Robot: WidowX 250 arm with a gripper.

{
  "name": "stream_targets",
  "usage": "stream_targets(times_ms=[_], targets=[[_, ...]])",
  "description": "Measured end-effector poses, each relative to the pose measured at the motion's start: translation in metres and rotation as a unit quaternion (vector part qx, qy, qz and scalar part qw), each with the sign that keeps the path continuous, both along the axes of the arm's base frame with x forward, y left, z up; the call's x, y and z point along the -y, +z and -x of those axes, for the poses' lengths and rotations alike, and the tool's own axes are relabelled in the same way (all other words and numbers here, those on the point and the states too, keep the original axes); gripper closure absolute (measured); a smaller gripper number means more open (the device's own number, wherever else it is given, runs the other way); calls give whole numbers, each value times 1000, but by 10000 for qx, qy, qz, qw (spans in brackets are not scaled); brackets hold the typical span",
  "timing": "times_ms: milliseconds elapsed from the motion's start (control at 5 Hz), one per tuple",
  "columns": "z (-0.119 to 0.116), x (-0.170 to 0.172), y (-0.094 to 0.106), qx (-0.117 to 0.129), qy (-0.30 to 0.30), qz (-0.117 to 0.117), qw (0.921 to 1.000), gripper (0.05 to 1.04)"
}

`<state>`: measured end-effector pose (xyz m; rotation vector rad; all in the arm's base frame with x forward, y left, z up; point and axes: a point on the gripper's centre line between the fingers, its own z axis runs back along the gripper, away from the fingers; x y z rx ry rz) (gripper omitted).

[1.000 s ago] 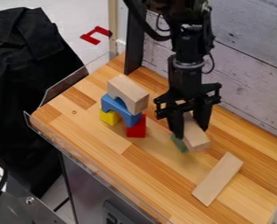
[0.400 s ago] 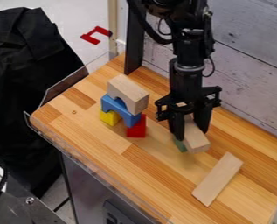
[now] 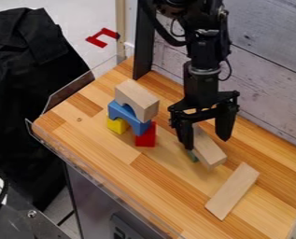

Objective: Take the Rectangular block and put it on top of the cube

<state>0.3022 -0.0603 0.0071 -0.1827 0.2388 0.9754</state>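
The black gripper (image 3: 204, 137) hangs right of centre over the table, its two fingers spread apart and open. Between and below them lies a rectangular wooden block (image 3: 207, 147), with the left finger close against its left side and a gap to the right finger. Under the block's left edge a bit of a green block (image 3: 192, 156) shows, mostly hidden; I cannot tell whether it is a cube.
Left of the gripper stands a stack: a wooden arch (image 3: 137, 99) on a blue arch (image 3: 129, 116), above a yellow block (image 3: 117, 125) and a red block (image 3: 146, 135). A flat wooden plank (image 3: 232, 190) lies at the front right. A wall runs behind.
The gripper's fingers have spread apart and let go of the wooden block. The block has turned a little and sits lower over the green block, less of which shows.
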Motion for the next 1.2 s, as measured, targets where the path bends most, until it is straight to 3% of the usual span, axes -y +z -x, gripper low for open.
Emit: stream_targets(times_ms=[200, 400, 600, 800, 1000, 1200], targets=[[-1, -2, 0, 5, 31, 42, 10000, 84], [-7, -6, 34, 398, -167, -71, 9990, 84], [-16, -16, 73, 794, -534, -400, 9946, 84], [-12, -21, 96, 1639, -933, -510, 9807, 84], [25, -37, 95, 1483, -1685, -478, 9733, 84], [22, -55, 85, 1219, -2497, -126, 9605, 84]])
